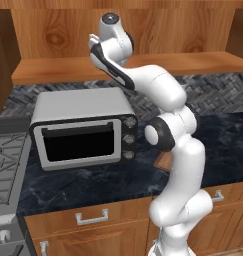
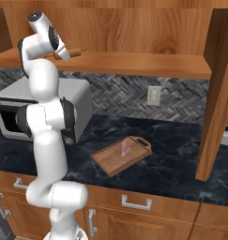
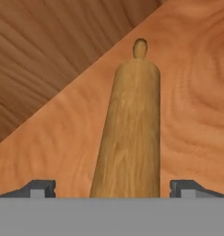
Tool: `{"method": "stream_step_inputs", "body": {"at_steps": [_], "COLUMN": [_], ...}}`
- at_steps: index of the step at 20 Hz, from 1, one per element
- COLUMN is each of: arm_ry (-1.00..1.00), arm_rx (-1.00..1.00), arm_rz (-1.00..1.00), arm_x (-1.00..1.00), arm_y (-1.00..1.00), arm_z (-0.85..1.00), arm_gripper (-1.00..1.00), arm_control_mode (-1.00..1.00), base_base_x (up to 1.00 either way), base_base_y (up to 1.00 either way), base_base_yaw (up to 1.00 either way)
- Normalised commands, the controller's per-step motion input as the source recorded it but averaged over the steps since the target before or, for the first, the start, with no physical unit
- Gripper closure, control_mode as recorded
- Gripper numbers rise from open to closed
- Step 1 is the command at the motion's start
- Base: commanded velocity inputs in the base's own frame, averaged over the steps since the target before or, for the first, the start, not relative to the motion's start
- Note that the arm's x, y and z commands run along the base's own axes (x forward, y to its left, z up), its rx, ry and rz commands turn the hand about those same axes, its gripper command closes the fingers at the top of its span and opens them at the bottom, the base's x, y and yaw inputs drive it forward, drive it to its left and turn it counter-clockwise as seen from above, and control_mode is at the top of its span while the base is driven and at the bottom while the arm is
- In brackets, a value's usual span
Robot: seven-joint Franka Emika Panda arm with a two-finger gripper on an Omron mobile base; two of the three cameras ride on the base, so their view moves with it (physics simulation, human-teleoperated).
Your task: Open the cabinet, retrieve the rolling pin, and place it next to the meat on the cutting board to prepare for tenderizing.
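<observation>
The cabinet (image 2: pixel 134 28) is open already – its door (image 2: pixel 218 93) hangs out to the side and the wooden shelf (image 2: pixel 134 63) inside is easy to see. So the first job looks done.

The rolling pin (image 3: pixel 129 133) lies flat on that shelf. In the hand view it runs straight away from the camera, with its little knob end pointing at the back wall. The gripper (image 3: pixel 112 188) is right over it, with its two fingertips (image 3: pixel 38 188) spread wide, one on each side of the pin. They are not squeezing it, so the pin is not grabbed yet. In the right base view one end of the pin pokes out from behind the robot's hand.

Down on the dark desk (image 2: pixel 181 154) sits the cutting board (image 2: pixel 110 161), and the meat (image 2: pixel 126 147) lies on it, near the end with the handle hole. There is bare board beside the meat.

What is left, I think – close on the pin, lift it off the shelf, carry it down, and lay it next to the meat.

A toaster oven (image 1: pixel 83 130) stands on the desk too. I see no words or labels to read on anything.
</observation>
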Motion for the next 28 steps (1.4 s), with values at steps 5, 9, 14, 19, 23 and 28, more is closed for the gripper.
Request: {"method": "stream_step_inputs", "body": {"at_steps": [5, 9, 14, 19, 23, 28], "arm_ry": [0.07, 0.04, -0.03, -0.12, -0.11, -0.09], "arm_rx": [0.0, 0.0, 0.0, 0.0, 0.01, 0.02], "arm_rz": [0.0, 0.01, 0.0, -0.03, -0.05, -0.06], "arm_x": [0.02, 0.0, -0.25, -0.82, -0.94, -0.98], "arm_y": [0.05, 0.05, 0.02, 0.0, 0.0, -0.12], "arm_z": [-0.22, -0.19, -0.11, 0.0, 0.0, 0.0], "arm_gripper": [1.0, 1.0, 1.0, 1.0, 1.0, 1.0], "arm_control_mode": [-1.0, -1.0, -1.0, -1.0, -1.0, -1.0], "base_base_x": [0.0, 0.0, 0.0, 0.0, 0.0, 0.0], "base_base_y": [0.0, 0.0, 0.0, 0.0, 0.0, 0.0], "base_base_yaw": [0.0, 0.0, 0.0, 0.0, 0.0, 0.0]}}
